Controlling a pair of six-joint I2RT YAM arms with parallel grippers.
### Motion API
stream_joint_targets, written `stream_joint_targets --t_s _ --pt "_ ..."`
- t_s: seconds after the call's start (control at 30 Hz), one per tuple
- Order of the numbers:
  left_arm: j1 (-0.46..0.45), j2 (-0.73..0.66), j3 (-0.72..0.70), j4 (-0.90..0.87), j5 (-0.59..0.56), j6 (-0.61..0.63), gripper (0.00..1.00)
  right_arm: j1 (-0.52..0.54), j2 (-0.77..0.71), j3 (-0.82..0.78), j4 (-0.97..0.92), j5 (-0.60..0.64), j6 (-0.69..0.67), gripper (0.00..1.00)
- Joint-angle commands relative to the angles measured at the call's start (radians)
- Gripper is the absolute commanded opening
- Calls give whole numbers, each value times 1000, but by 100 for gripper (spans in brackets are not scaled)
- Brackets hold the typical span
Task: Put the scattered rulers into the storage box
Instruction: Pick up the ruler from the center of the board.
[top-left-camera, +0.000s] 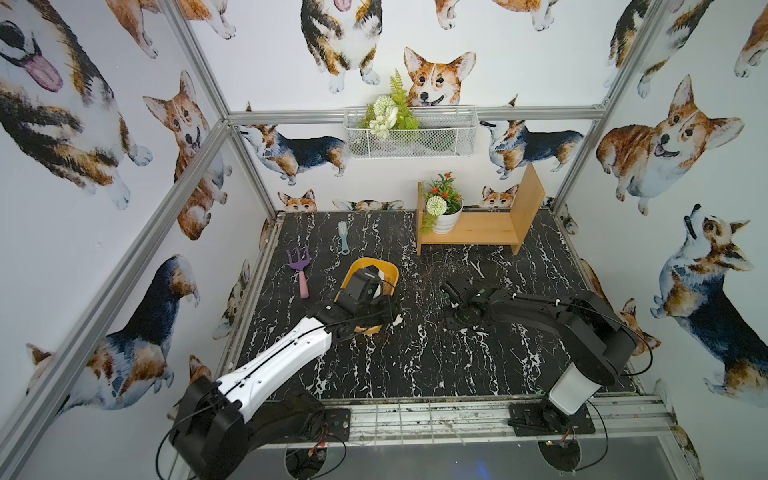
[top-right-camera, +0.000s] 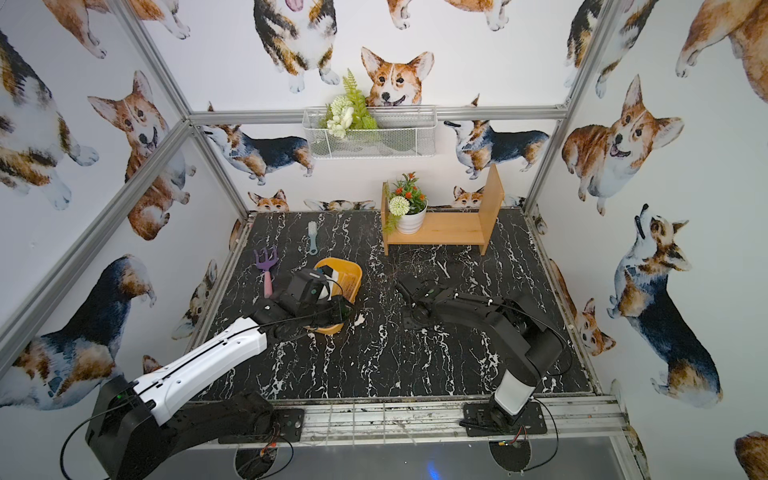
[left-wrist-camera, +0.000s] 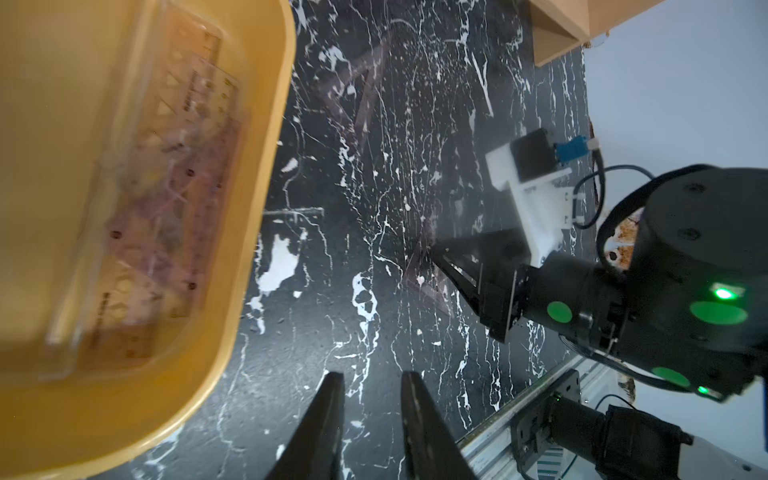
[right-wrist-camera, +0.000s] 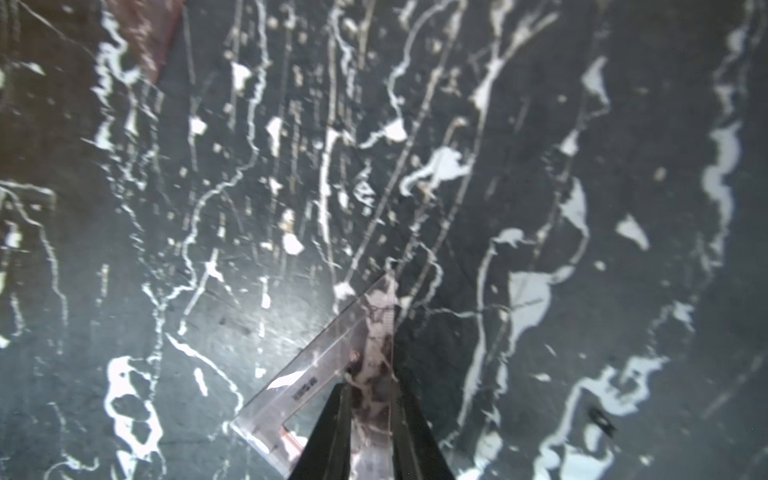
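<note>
Storage box: the shallow yellow-orange plastic tray (left-wrist-camera: 270, 166) sits left of centre. Clear plastic rulers (left-wrist-camera: 174, 199) lie flat inside it, overlapping.
Left claw: the left gripper (left-wrist-camera: 371, 376) hangs just beside the tray's rim, jaws slightly spread and empty.
Mid-table: a reddish-tinted set square (left-wrist-camera: 357, 95) lies loose on the black white-veined tabletop (top-left-camera: 415, 365).
Right claw: the right gripper (right-wrist-camera: 370, 388) straddles one leg of a clear triangular set square (right-wrist-camera: 316, 361) that lies flat, well apart from the tray. Whether it truly pinches cannot be told.
Views: only the wrist cameras show the rulers plainly. In both top views they are lost against the marble.
</note>
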Motion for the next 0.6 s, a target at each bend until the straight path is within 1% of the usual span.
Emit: stream_joint_targets --t_s 0.0,0.1,0.2,0.3,0.37,0.5,0.57 --pt "-62 82 -9 188 21 -107 30 -3 15 -15 -189 -13 1 25" --pt "-104 170 1 258 40 -136 30 -5 30 -4 -189 -25 -5 24" --pt "-134 244 6 312 55 -161 29 -5 43 -3 -185 -42 -8 19" --pt "-150 304 7 348 65 -179 29 -7 52 -17 -168 -62 -11 14" --pt "-151 342 3 378 79 -190 29 -8 61 -31 -155 -80 -11 13" --pt "-161 414 9 431 109 -212 35 -10 81 -55 -131 -111 -14 11" --pt "-165 442 9 458 119 -228 36 -13 89 -64 -120 -121 -16 11"
